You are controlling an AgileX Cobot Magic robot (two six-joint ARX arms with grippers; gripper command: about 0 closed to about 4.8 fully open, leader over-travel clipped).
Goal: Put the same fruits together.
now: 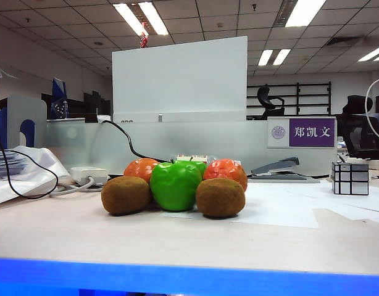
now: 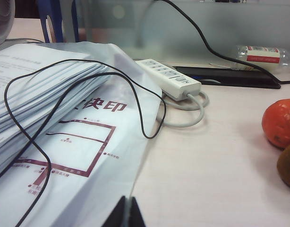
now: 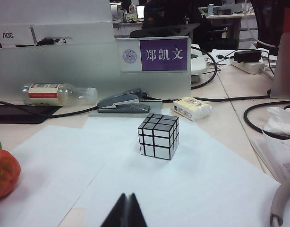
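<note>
The fruits sit bunched in the middle of the tabletop (image 1: 84, 237), all touching or nearly so. A bright green apple (image 1: 175, 184) stands at the front centre, with a brown kiwi (image 1: 126, 195) against its left side and a second kiwi (image 1: 220, 197) against its right. Behind them, one orange (image 1: 141, 168) peeks out on the left and another orange (image 1: 225, 171) on the right. A sliver of a second green apple (image 1: 200, 165) shows behind the front one.

The right-hand fruits rest on the edge of a white paper sheet (image 1: 282, 209). Well apart on the right stands a silver mirror cube (image 1: 350, 178), with a grey stapler (image 1: 277, 167) behind the sheet. To the left lie a white power strip (image 1: 87, 175), a looping black cable (image 1: 29, 185) and a stack of papers (image 1: 16, 172).

Neither arm appears in the exterior view. The left claw (image 2: 128, 213) points nearly level, short of the papers, its tips pressed together and holding nothing. The right claw (image 3: 126, 212) is held back in front of the white sheet, short of the cube, likewise closed tight and empty.
</note>
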